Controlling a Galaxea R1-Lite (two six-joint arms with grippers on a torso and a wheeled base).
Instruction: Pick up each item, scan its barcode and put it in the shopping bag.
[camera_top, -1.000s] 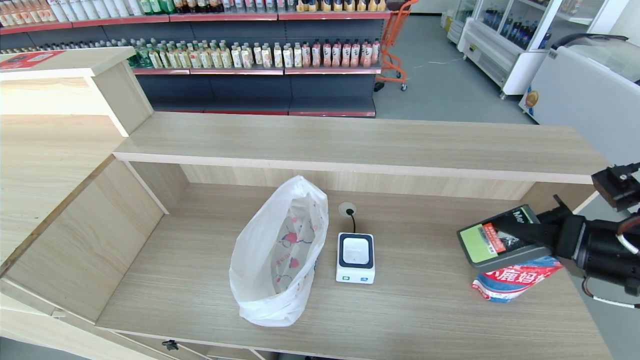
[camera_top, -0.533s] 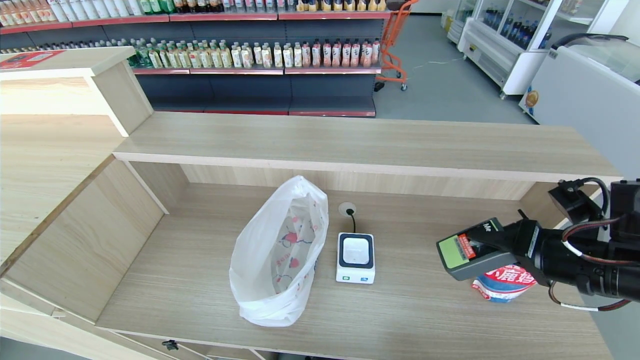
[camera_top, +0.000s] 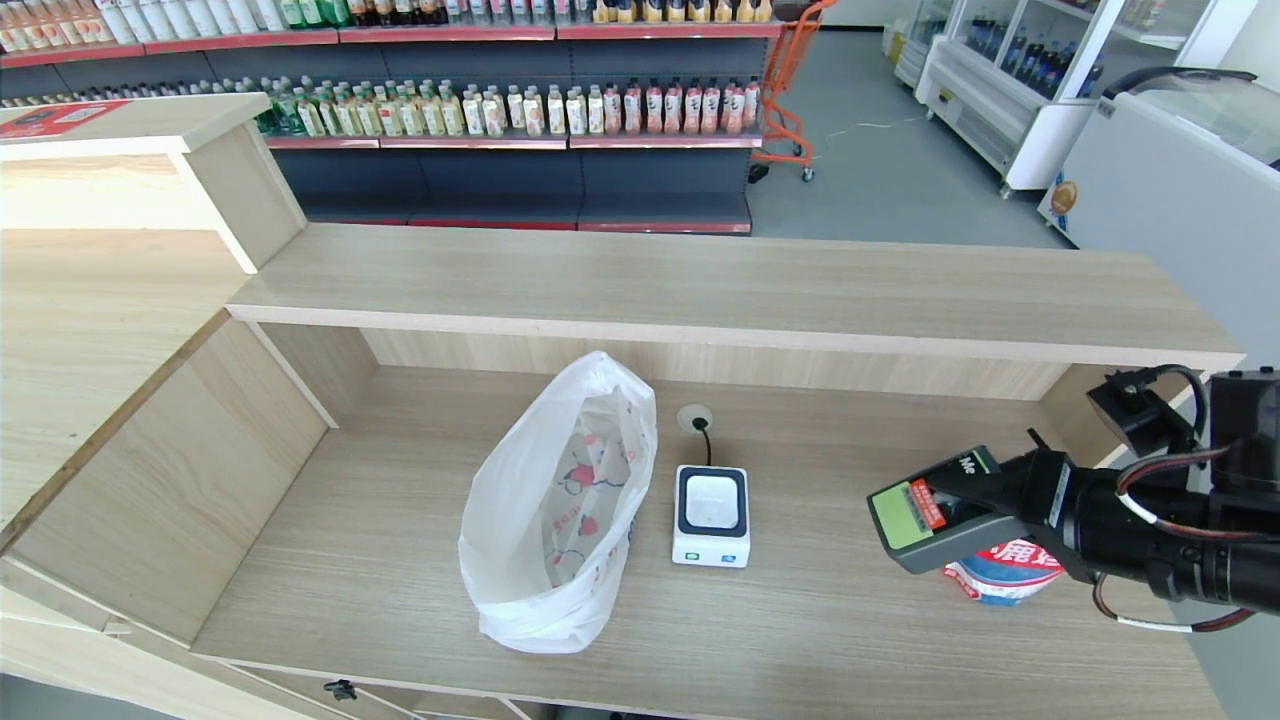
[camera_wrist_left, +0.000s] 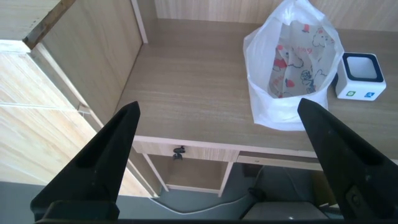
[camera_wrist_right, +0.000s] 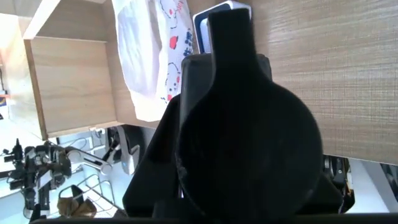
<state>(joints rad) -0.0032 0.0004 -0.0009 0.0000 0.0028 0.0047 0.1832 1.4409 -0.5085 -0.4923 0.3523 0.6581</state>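
My right gripper (camera_top: 978, 492) is shut on a dark grey box (camera_top: 925, 512) with a green face and a red label. It holds the box in the air at the right of the counter, above a red, white and blue packet (camera_top: 1003, 577). The white scanner (camera_top: 711, 515) sits mid-counter, left of the box. The white shopping bag (camera_top: 555, 510) stands open just left of the scanner. My left gripper (camera_wrist_left: 219, 106) hangs open and empty out past the counter's front edge, with the bag (camera_wrist_left: 289, 68) and scanner (camera_wrist_left: 360, 76) beyond it.
A raised wooden ledge (camera_top: 720, 290) runs along the back of the counter, and a side wall (camera_top: 170, 470) closes its left end. The scanner's cable enters a grommet (camera_top: 694, 417) behind it. Store shelves and freezers stand beyond.
My right gripper has carried the box leftward, toward the scanner, over the packet. The bag and scanner have stayed put.
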